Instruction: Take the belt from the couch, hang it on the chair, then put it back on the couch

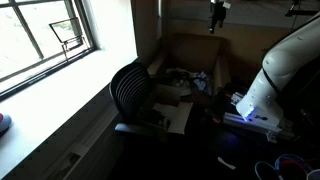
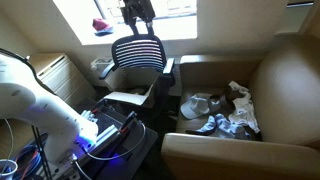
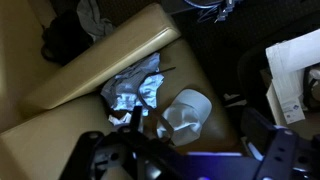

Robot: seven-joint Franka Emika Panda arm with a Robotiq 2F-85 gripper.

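Observation:
The tan-brown couch (image 2: 275,75) (image 1: 190,52) (image 3: 110,60) holds a pale blue cloth (image 3: 135,90) (image 2: 238,122) and a white cap (image 3: 186,112) (image 2: 197,104). A thin dark strap that looks like the belt (image 3: 136,117) curls between cloth and cap in the wrist view; I can also make it out in the second exterior view. The black ribbed chair (image 2: 138,52) (image 1: 130,88) stands beside the couch. My gripper (image 2: 137,18) (image 1: 217,20) (image 3: 185,160) hangs high above both, open and empty, its fingers (image 3: 275,150) spread wide over the cap.
White papers (image 2: 125,97) (image 1: 172,98) lie on the chair seat. A blue-lit device (image 2: 100,135) (image 1: 245,117) sits by the robot's base. A window (image 1: 50,35) and its sill run along one side. Dark clothes (image 3: 65,35) lie beyond the couch arm.

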